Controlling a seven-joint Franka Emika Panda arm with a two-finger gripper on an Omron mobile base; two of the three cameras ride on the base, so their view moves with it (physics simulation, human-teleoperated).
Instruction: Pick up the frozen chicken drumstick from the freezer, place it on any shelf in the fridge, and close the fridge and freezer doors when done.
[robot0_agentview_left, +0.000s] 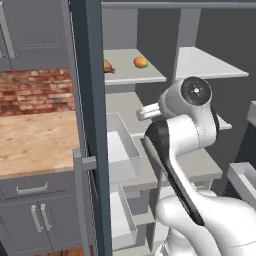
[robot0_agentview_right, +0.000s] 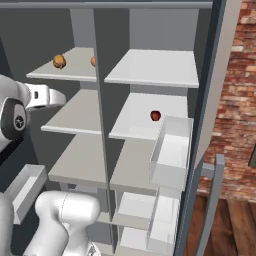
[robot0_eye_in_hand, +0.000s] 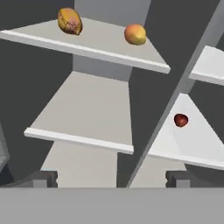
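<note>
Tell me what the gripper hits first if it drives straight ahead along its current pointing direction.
Probably nothing at first: the gripper points into the open freezer, toward the gap above the bare middle shelf. Past that comes the back wall. The chicken drumstick sits higher, off that line.

Frozen chicken drumstick (robot0_eye_in_hand: 69, 20): golden-brown, darker veining. Fruit (robot0_eye_in_hand: 135, 34): orange. Apple (robot0_eye_in_hand: 180, 120): dark red. Shelves (robot0_eye_in_hand: 87, 109): pale grey. Room wall (robot0_agentview_left: 35, 92): red brick.
</note>
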